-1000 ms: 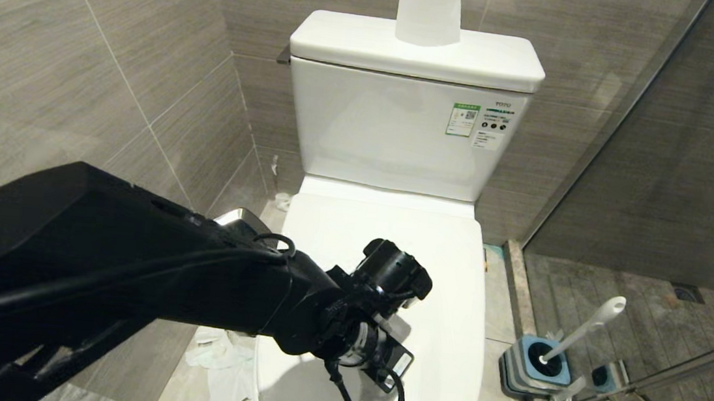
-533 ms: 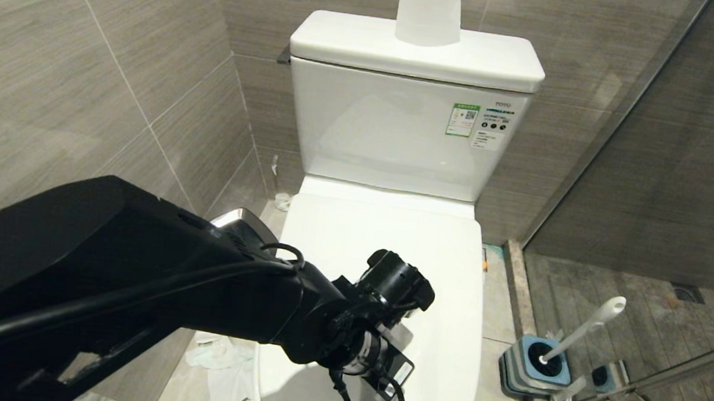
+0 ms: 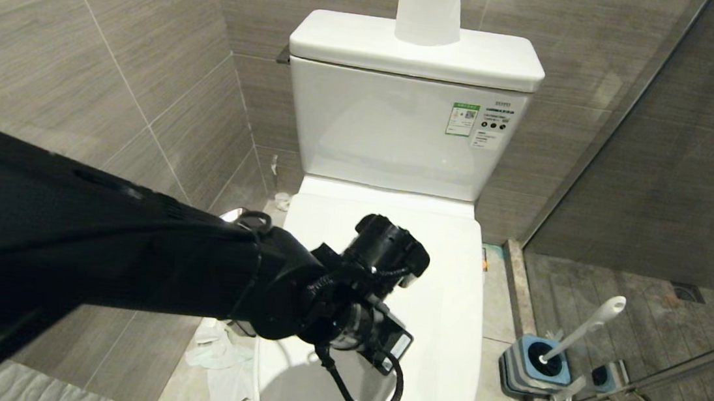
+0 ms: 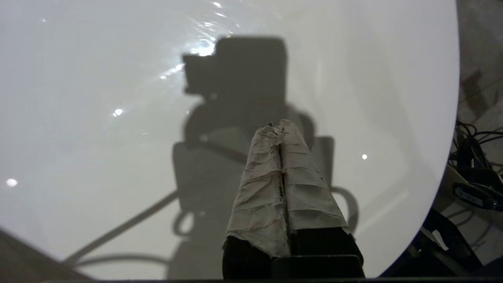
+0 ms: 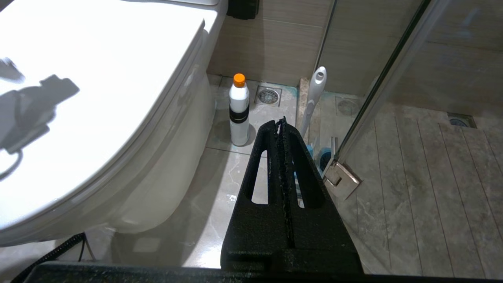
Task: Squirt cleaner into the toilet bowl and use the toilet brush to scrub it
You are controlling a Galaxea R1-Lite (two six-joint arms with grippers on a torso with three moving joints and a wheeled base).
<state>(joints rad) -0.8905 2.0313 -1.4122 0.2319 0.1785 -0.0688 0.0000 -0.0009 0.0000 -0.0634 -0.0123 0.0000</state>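
1. Since the earlier head frame, left arm rides higher and its wrist sits further back over the closed toilet lid [image 3: 445, 301]; everything else is unchanged.
2. Left gripper [image 4: 279, 127]: paper-wrapped jaws clenched together, holding nothing, hovering over the glossy lid, contact not discernible.
3. Right gripper [image 5: 281, 122]: black jaws pressed shut, empty, parked low beside the toilet, pointing nearly level.
4. Cleaner bottle [image 5: 239, 110], white with orange cap, stands upright on the floor tiles against the bowl's right flank, untouched.
5. Toilet brush [image 3: 580, 330] leans in its blue-and-grey holder [image 3: 534, 368] by the glass shower door [image 3: 674, 375], well apart from either gripper.
6. Bowl is covered; lid must be lifted first, likely the step in hand.
7. Risks: shut jaws may skid on the slick lid instead of catching its edge; a lid raised partway could drop back. The narrow bottle could tip if nudged.
8. Room: grey wall tile, marbled floor tile, crumpled paper [image 3: 218, 351] on the floor at left, paper roll [image 3: 429, 8] on the tank.
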